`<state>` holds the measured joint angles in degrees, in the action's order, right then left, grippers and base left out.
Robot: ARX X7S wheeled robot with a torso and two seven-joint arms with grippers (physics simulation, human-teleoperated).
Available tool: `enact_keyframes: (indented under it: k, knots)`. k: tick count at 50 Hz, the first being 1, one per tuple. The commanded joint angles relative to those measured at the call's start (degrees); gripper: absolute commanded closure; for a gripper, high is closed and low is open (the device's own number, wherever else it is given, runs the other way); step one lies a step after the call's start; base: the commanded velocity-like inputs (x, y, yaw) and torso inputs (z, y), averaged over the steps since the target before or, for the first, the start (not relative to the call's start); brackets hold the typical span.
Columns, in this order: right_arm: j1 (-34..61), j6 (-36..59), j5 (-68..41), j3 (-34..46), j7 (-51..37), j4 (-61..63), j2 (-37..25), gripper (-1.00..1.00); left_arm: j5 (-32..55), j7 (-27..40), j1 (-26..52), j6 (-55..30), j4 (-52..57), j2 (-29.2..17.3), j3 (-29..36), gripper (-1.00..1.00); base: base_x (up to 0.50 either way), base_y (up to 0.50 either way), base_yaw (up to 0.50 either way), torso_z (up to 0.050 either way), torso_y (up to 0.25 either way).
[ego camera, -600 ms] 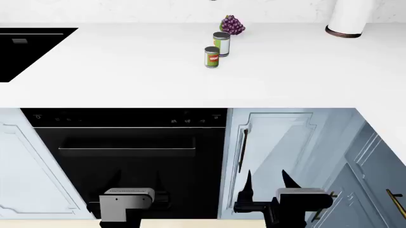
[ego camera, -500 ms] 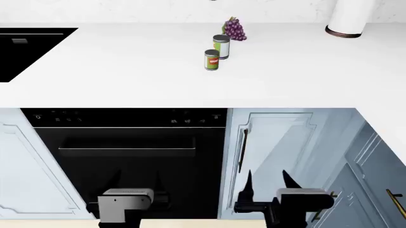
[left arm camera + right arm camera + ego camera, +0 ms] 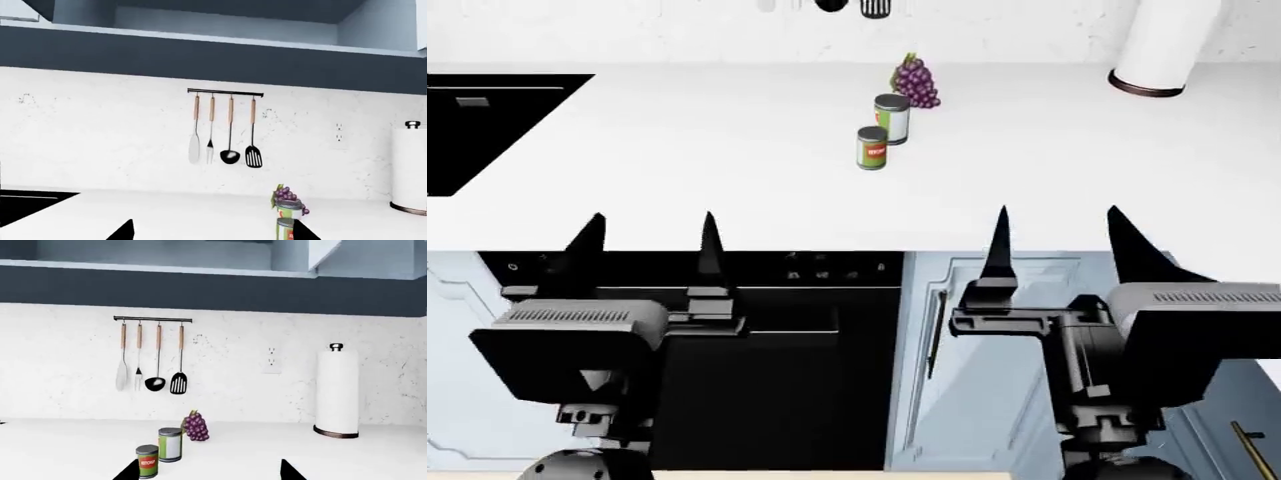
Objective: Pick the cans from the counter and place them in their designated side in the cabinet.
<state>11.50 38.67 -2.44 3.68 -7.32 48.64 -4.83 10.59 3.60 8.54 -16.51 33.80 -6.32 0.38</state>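
Two small cans stand on the white counter toward the back. The green-and-red can is the nearer one; the green-and-white can stands just behind it. Both show in the right wrist view, the red-label can and the white-label can, and partly in the left wrist view. My left gripper and right gripper are open and empty, raised at the counter's front edge, well short of the cans.
A purple grape bunch lies behind the cans. A paper towel roll stands at the back right. A black sink is at the left. Utensils hang on the wall below upper cabinets. A dark oven sits below the counter.
Both arms have risen from low in front of the oven and cabinet door to the counter's front edge. The head view has shifted, so the cans sit lower in it.
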Motion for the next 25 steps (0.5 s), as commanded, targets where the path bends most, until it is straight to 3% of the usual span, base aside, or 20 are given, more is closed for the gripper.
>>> enact_keyframes:
  k: [1,25]
  knots:
    - [3.97,9.55,-0.57,2.83,-2.38,11.29,-2.5,-1.0,1.06,2.2,3.06,-6.98,11.19,-2.55,0.43,-1.0,0.5,0.12,0.0,0.0,0.0]
    - [5.58,10.73,-4.67,7.3,-6.31,10.79,-6.14,-1.0,-2.79,3.58,2.78,-6.44,10.96,-4.64,5.0,-1.0,0.49,0.3,0.0,0.0,0.0]
